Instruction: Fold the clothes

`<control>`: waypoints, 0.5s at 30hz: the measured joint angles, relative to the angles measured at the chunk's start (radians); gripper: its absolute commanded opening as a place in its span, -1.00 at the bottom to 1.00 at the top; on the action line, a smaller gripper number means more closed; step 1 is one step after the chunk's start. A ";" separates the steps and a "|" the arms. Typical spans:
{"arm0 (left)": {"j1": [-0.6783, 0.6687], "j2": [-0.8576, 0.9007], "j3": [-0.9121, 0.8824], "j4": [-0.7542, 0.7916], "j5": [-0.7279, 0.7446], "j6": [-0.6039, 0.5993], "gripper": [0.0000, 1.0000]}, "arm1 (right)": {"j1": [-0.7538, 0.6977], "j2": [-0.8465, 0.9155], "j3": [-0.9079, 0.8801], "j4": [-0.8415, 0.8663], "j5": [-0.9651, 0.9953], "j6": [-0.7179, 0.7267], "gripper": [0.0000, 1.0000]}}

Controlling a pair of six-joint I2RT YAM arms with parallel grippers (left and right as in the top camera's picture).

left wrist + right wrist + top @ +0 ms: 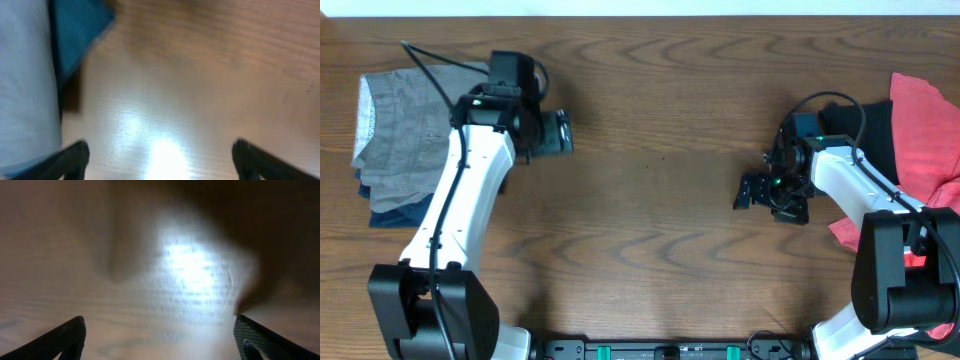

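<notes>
Folded grey shorts [400,125] lie at the far left of the table on top of navy shorts [395,212]. The blurred left wrist view shows the grey cloth [25,80] and a navy piece [75,30] at its left. My left gripper [560,132] is open and empty, just right of that stack, over bare wood [160,157]. A coral-red garment [925,130] and a black piece [880,125] lie at the right edge. My right gripper [750,192] is open and empty over bare wood [160,337], left of that pile.
The wooden table [660,230] spans the view. The two arm bases stand at the front edge, the left one [430,310] and the right one [900,290].
</notes>
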State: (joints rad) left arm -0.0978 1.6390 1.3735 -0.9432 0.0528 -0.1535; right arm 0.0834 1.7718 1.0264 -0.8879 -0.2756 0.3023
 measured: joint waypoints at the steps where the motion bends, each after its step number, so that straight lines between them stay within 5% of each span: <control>1: -0.005 0.000 -0.001 -0.055 0.004 -0.005 0.90 | 0.000 0.000 0.000 -0.025 -0.003 0.000 0.98; 8: -0.008 0.000 -0.002 -0.345 0.054 -0.030 0.90 | 0.000 0.000 -0.002 -0.169 -0.031 -0.003 0.96; 15: -0.014 -0.045 -0.003 -0.367 0.068 -0.030 0.90 | 0.000 -0.063 -0.007 -0.172 -0.030 -0.003 0.97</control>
State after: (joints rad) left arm -0.1123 1.5940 1.3705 -1.3098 0.1204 -0.1833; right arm 0.0834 1.7088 1.0195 -1.0603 -0.3058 0.2996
